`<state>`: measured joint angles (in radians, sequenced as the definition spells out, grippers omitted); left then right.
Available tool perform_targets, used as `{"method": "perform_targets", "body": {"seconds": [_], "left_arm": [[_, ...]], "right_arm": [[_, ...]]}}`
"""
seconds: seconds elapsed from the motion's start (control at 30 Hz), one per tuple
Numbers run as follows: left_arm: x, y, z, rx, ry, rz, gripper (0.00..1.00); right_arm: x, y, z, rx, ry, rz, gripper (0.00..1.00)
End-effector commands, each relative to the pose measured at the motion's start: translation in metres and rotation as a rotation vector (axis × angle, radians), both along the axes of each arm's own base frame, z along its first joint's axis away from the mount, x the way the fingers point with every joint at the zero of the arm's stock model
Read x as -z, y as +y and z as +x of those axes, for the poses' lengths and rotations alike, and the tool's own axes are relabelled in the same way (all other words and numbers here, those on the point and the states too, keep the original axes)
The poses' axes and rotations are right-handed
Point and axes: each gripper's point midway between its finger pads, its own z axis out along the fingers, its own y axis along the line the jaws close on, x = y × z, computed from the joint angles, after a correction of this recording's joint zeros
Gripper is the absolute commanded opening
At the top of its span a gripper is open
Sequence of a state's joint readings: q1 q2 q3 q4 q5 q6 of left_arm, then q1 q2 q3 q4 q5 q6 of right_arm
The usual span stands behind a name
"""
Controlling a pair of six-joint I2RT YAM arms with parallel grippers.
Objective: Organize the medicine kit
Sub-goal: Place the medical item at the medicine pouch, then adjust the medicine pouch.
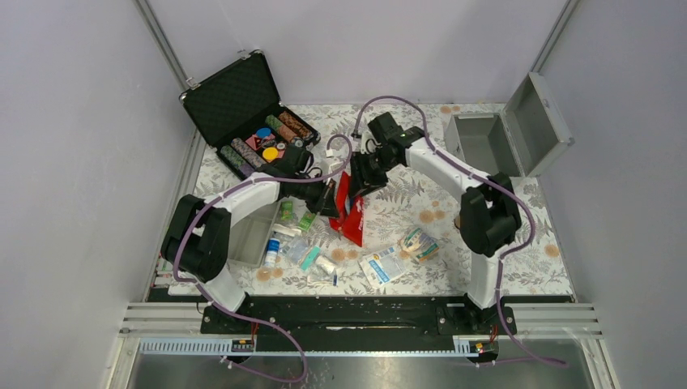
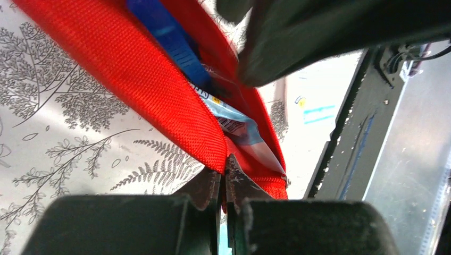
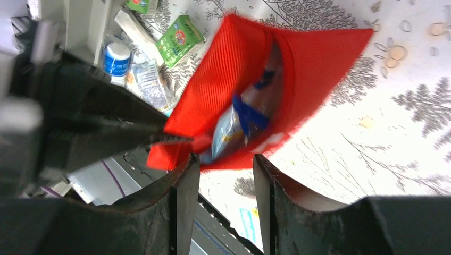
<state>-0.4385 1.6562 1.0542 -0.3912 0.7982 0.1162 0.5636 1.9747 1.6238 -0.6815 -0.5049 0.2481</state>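
The red pouch (image 1: 350,207) is held up off the fern-print table in the middle, its mouth open. My left gripper (image 2: 223,172) is shut on the pouch's (image 2: 133,64) rim. Inside lie a blue packet (image 2: 165,37) and a pale blue sachet (image 2: 239,125). My right gripper (image 3: 226,164) stands open just at the mouth of the pouch (image 3: 319,69), with nothing between its fingers; the packets (image 3: 239,122) sit just beyond the fingertips. The medicine kit (image 1: 478,142), a silver-grey metal box, stands at the back right with its lid (image 1: 539,121) up.
A black foam-lined case of coloured chips (image 1: 251,121) stands open at the back left. Loose medicines (image 1: 300,247) lie left of the pouch beside a grey tray (image 1: 251,235); a green box (image 3: 183,32) and a small bottle (image 3: 117,58) are among them. Sachets (image 1: 385,263) lie front centre.
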Motion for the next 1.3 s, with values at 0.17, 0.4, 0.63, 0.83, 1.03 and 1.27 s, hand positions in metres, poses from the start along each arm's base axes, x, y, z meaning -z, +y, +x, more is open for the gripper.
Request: {"method": "perform_targets", "body": {"seconds": [0.17, 0.4, 0.63, 0.83, 1.03, 1.27], "left_arm": [[-0.028, 0.002, 0.018, 0.124, -0.227, 0.04, 0.0], [-0.041, -0.003, -0.005, 0.331, -0.293, 0.039, 0.0], [-0.035, -0.001, -0.036, 0.485, -0.284, 0.063, 0.0], [-0.031, -0.003, -0.049, 0.525, -0.282, 0.067, 0.0], [-0.032, 0.001, -0.051, 0.538, -0.312, 0.079, 0.0], [-0.026, 0.006, -0.048, 0.552, -0.349, 0.116, 0.0]], "right_arm": [[-0.065, -0.035, 0.013, -0.114, -0.279, 0.02, 0.46], [-0.053, -0.023, 0.019, -0.271, -0.397, 0.088, 0.54], [-0.04, -0.029, 0.023, -0.437, -0.552, 0.065, 0.73], [-0.013, -0.03, 0.021, -0.427, -0.489, 0.046, 0.7], [0.012, -0.038, 0.023, -0.374, -0.401, -0.02, 0.61], [-0.017, -0.034, -0.001, -0.45, -0.322, 0.176, 0.61]]}}
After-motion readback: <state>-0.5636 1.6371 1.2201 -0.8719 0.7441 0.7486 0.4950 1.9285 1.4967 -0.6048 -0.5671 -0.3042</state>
